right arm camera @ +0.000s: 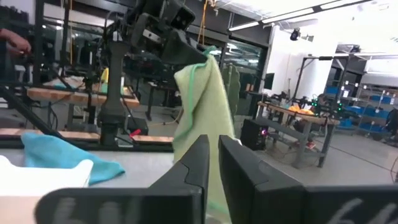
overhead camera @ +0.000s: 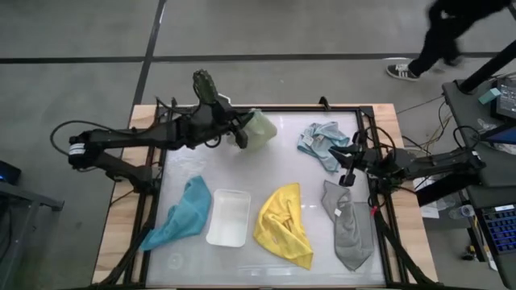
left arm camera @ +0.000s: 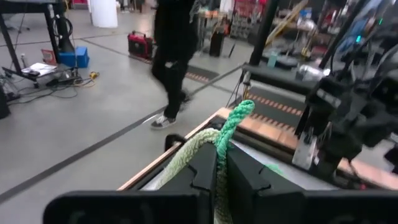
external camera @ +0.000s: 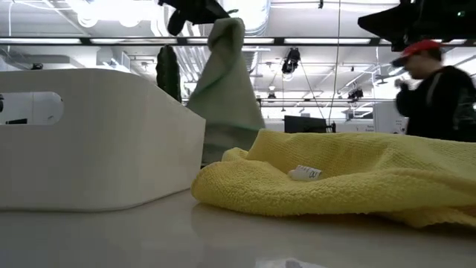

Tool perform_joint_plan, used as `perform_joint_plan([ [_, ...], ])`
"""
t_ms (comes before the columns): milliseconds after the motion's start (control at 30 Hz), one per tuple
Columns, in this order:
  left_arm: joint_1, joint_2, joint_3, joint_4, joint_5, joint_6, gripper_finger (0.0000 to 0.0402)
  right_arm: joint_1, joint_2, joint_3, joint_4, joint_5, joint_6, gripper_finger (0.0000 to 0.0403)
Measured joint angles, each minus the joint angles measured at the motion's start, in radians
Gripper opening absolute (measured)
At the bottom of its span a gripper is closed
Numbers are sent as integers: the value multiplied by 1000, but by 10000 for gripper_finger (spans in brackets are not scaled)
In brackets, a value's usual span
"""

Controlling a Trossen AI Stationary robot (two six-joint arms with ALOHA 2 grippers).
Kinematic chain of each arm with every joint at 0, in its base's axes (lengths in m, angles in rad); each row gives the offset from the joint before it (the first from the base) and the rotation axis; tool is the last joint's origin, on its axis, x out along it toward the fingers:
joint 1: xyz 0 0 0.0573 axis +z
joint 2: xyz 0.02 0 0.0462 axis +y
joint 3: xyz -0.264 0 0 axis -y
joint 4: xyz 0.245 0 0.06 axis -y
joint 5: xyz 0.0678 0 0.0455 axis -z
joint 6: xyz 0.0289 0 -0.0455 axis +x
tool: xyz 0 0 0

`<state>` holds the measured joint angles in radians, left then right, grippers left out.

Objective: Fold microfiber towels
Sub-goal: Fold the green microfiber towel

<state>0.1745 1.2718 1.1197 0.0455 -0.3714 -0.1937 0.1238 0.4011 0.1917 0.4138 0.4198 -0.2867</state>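
Left gripper (overhead camera: 240, 135) clamped on pale green towel (overhead camera: 260, 129), being hung limp below; soft, light, best pinched at corner. Right gripper (overhead camera: 348, 179), fingers nearly closed, empty.

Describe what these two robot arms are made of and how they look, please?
Both arms are dark, nearly black, built of slim jointed segments. The left arm carries a pale band near its base and a loose black cable looping beside it. The right arm looks alike. The left tool and right tool each end in two flat, blocky black fingers.
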Motion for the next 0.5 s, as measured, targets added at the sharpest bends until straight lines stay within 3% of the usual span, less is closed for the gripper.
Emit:
perform_joint_plan([
  [167,0,35,-42,138,0,-10,8,0,123,0,156,0,7,69],
  [500,-11,150,-48,210,0,-10,8,-31,420,1,426,-4,41,122],
])
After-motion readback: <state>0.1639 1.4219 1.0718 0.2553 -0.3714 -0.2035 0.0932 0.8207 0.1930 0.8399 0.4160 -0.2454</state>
